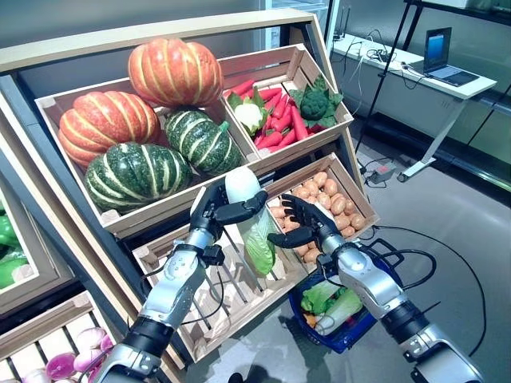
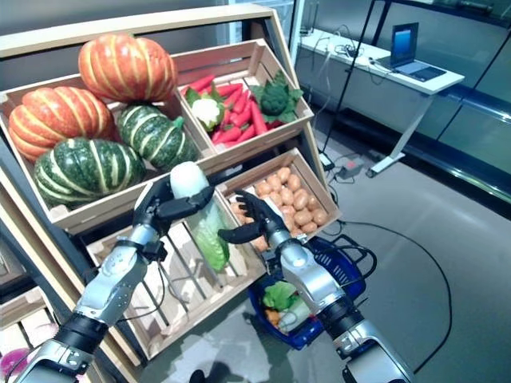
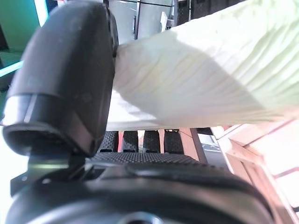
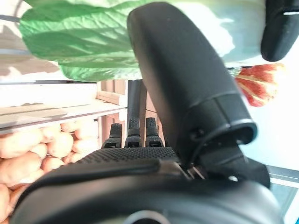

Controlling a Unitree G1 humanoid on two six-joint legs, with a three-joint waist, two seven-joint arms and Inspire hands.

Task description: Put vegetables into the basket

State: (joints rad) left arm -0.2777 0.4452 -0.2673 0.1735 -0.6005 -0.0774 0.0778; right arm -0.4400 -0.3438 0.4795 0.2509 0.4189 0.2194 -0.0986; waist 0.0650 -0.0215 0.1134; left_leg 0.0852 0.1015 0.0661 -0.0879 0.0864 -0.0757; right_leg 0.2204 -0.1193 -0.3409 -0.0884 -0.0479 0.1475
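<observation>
My left hand (image 1: 209, 214) is shut on a long cabbage (image 1: 249, 219) with a white stem and green leaves. It holds the cabbage upright in front of the wooden stand's lower crate. The left wrist view shows the thumb (image 3: 70, 79) pressed on the pale stem (image 3: 196, 79). My right hand (image 1: 310, 225) is open beside the cabbage's green end, its thumb close to the leaves. In the right wrist view the green leaf (image 4: 88, 42) lies just past the thumb (image 4: 187, 88). The blue basket (image 1: 345, 341) stands on the floor under my right forearm and holds leafy greens (image 1: 321, 297) and a pale cabbage (image 1: 343, 309).
The slanted wooden stand (image 1: 160, 32) rises right in front of me. Its slatted lower crate (image 1: 231, 299) is behind the cabbage, and a crate of potatoes (image 1: 335, 203) is behind my right hand. A white desk with a laptop (image 1: 437, 56) stands far right across grey floor.
</observation>
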